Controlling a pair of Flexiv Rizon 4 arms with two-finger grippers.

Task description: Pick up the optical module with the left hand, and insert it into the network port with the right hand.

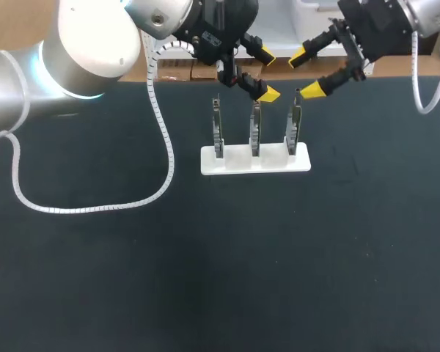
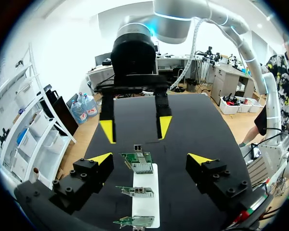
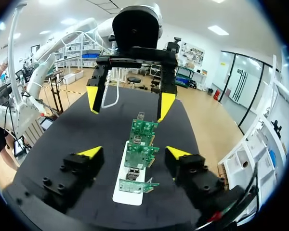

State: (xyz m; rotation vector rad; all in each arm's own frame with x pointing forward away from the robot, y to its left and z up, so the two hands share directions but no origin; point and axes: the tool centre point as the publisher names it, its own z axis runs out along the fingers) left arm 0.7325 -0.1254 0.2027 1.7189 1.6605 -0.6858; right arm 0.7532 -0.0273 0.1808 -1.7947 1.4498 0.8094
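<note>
I have both arms at the far side of the desk (image 1: pixel 205 257), each hanging over the white holder (image 1: pixel 235 163); three green circuit boards (image 1: pixel 255 130) stand upright in it, side by side in a row.

My left pincer (image 1: pixel 267 73) hangs over the middle board with its fingers spread wide and nothing between them; its lower yellow tip is just beside that board's top edge. My right pincer (image 1: pixel 306 73) hangs over the board at the right end of the row, likewise spread and holding nothing; whether either tip touches a board I cannot tell.

In the left wrist view the row of boards runs away under my pincer (image 2: pixel 149 159) towards the right arm's pincer (image 2: pixel 136 129), which faces me from the far end; a small silver network port (image 2: pixel 137 146) shows on the edge of the farthest board. The right wrist view gives the mirror of this; the boards lie between my open fingers (image 3: pixel 90 152) and the left pincer (image 3: pixel 129 102) stands opposite.

The optical module I cannot pick out from the boards in any view.
</note>
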